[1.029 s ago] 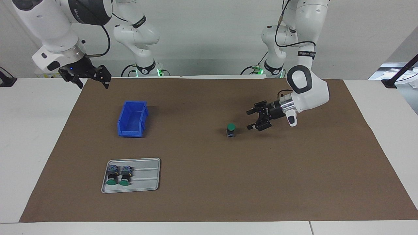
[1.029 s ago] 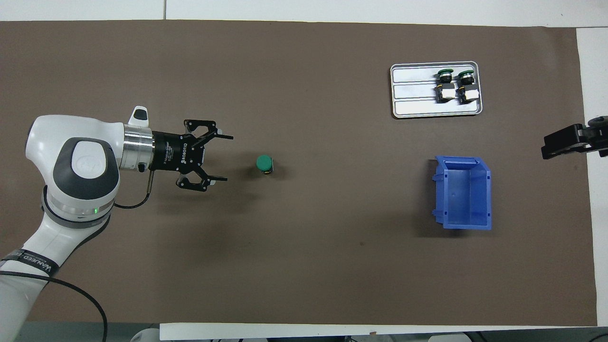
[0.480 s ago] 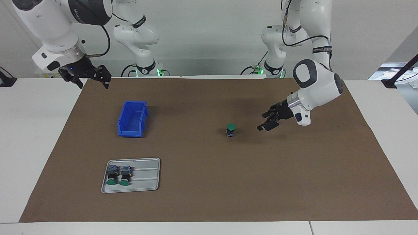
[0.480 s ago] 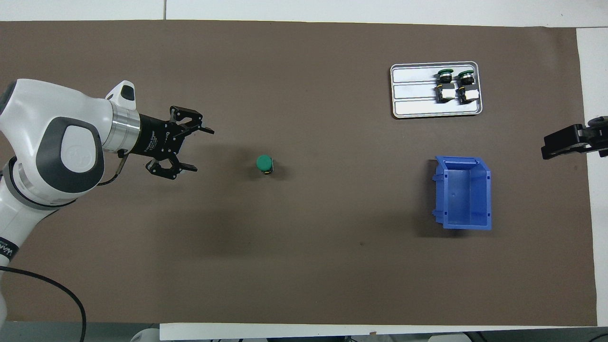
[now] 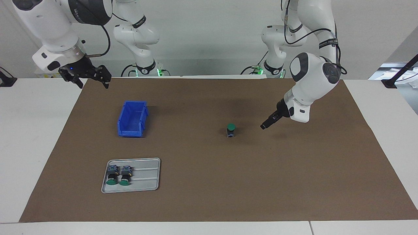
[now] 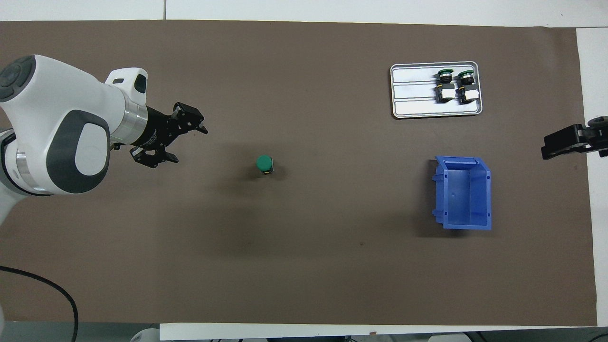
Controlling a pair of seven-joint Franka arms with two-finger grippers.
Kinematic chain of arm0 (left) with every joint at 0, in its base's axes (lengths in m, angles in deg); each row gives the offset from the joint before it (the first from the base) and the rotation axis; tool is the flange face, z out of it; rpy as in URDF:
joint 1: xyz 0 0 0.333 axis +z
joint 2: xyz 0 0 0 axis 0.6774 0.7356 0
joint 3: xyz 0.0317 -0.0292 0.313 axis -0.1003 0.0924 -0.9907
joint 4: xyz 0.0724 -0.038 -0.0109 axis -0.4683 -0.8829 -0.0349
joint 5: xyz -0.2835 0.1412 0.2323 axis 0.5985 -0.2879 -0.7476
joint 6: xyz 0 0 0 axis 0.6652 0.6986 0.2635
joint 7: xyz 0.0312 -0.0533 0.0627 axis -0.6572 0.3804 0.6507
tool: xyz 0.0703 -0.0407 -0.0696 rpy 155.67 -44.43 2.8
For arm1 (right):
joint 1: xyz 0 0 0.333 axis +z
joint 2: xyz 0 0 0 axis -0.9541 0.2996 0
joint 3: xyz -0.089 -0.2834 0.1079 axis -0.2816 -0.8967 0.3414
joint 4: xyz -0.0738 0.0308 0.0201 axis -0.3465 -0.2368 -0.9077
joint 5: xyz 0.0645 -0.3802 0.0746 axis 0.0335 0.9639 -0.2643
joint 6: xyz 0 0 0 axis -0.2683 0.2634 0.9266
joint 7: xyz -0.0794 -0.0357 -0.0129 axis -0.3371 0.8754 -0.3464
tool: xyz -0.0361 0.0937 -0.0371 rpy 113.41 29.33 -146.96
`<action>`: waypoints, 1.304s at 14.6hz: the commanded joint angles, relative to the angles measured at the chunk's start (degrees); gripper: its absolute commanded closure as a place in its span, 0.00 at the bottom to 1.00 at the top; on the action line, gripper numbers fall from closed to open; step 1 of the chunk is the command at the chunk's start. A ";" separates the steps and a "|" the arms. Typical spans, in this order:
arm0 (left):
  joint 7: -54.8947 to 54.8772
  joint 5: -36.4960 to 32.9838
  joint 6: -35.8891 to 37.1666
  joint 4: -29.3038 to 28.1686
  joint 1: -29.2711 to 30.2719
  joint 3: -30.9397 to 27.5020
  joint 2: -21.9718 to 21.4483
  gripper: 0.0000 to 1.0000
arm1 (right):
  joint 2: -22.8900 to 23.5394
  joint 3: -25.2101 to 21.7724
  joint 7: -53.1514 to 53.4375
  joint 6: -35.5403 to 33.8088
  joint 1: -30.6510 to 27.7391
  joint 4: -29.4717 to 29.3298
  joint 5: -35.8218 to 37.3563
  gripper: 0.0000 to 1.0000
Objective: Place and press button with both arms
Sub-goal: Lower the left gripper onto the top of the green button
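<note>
One button (image 5: 231, 130) (image 6: 264, 164) stands upright on the brown mat with its green cap up, about mid-table, and nothing touches it. My left gripper (image 5: 264, 125) (image 6: 191, 145) hangs low over the mat beside the button, toward the left arm's end, clear of it. In the overhead view its fingers are open and empty. My right gripper (image 5: 93, 82) (image 6: 567, 142) waits open and empty over the mat's edge at the right arm's end. Two more buttons (image 5: 119, 175) (image 6: 455, 85) lie on their sides in a grey tray (image 5: 147, 176) (image 6: 413, 90).
An empty blue bin (image 5: 132, 119) (image 6: 463, 192) sits on the mat nearer to the robots than the tray, at the right arm's end. The green-lit bases of my two white arms stand at the robots' edge of the table.
The left arm has drawn back from the button toward its own end of the table and turned its wrist, fingers still open. The button and the right arm have not moved.
</note>
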 commanded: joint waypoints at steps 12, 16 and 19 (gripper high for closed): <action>-7.93 -9.63 4.20 7.64 -12.18 -0.25 4.11 0.72 | -0.53 0.21 -1.13 -0.62 -0.53 0.19 -0.48 0.01; -4.34 -10.24 3.25 8.80 -15.43 -0.34 6.67 0.93 | -0.53 0.30 -1.13 -0.62 -0.53 0.19 -0.48 0.01; -1.16 -10.50 -0.35 10.12 -16.49 -0.42 10.01 0.96 | -0.53 0.21 -1.13 -0.62 -0.53 0.19 -0.48 0.01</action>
